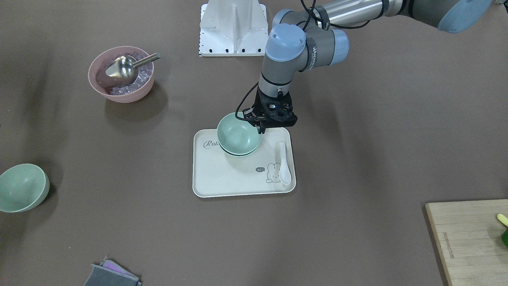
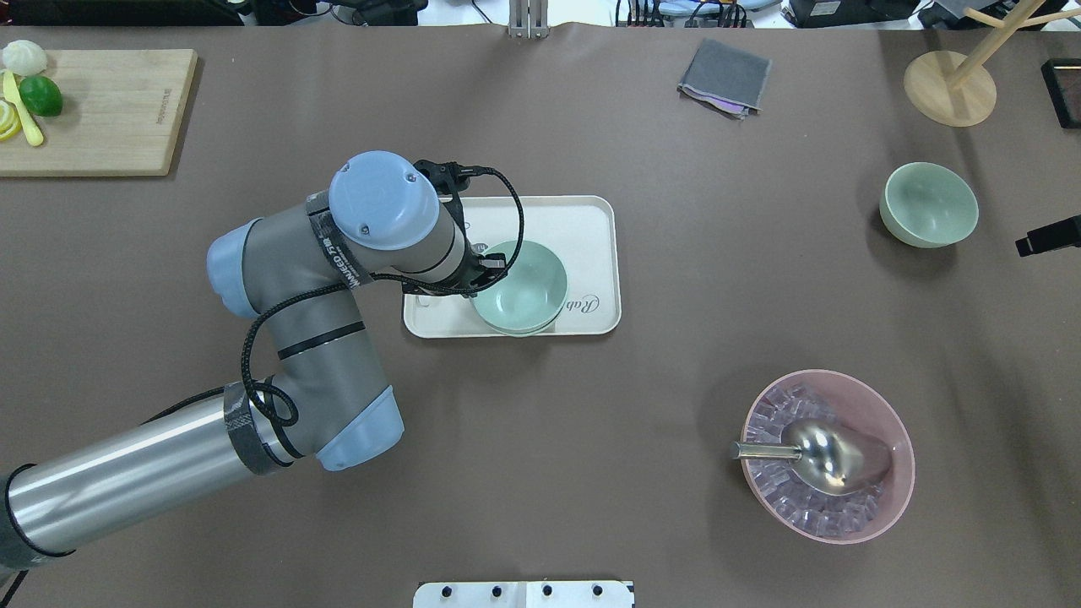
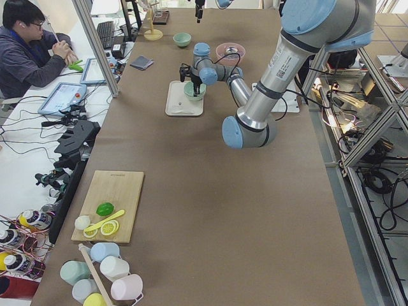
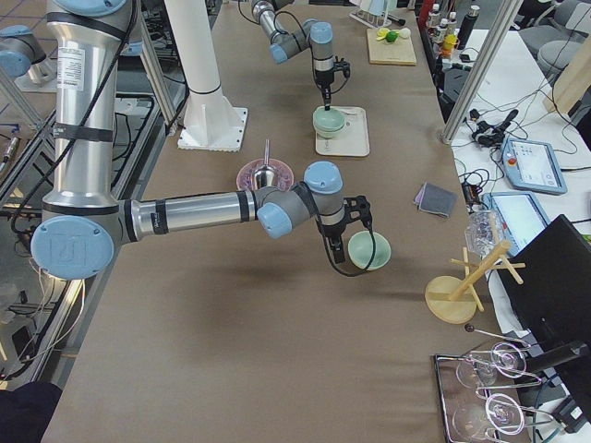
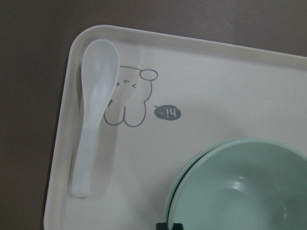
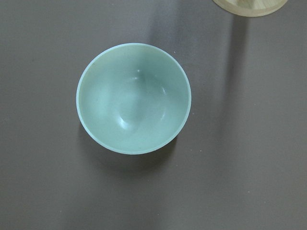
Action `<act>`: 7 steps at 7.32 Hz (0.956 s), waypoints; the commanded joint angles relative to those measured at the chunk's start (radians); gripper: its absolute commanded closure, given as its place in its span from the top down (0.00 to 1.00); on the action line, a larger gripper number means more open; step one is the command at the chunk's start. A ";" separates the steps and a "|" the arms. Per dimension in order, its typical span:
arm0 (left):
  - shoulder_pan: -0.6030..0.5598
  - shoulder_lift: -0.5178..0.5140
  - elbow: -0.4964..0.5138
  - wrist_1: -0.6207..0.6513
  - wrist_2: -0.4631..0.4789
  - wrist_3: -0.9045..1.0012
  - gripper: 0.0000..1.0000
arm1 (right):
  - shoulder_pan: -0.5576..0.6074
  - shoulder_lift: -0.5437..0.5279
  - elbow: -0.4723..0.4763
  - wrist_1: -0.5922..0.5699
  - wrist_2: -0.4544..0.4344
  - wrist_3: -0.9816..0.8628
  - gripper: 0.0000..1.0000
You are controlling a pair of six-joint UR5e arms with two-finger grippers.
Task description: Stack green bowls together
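Two green bowls (image 1: 239, 137) sit nested on the cream tray (image 1: 238, 182), the upper one slightly offset in the lower; both rims show in the left wrist view (image 5: 240, 191). My left gripper (image 1: 262, 129) stands at the stack's rim and looks shut on the upper bowl's edge; only a dark fingertip (image 5: 169, 226) shows in its own view. The third green bowl (image 2: 929, 204) stands alone upright on the table (image 6: 133, 98). My right gripper (image 4: 343, 254) hovers next to it; I cannot tell whether it is open.
A white spoon (image 1: 283, 163) lies on the tray beside the stack. A pink bowl (image 2: 895, 498) holds ice and a metal scoop. A cutting board (image 2: 101, 110), a grey cloth (image 2: 725, 78) and a wooden stand (image 2: 950, 89) sit along the far edge.
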 commanded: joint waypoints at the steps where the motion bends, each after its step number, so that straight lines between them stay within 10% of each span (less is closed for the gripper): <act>1: 0.000 0.000 0.000 -0.013 0.021 -0.003 0.00 | 0.000 0.000 0.000 -0.001 -0.002 0.000 1.00; 7: 0.005 0.002 0.014 -0.039 0.021 -0.001 0.00 | 0.000 0.000 0.000 -0.001 0.000 0.000 1.00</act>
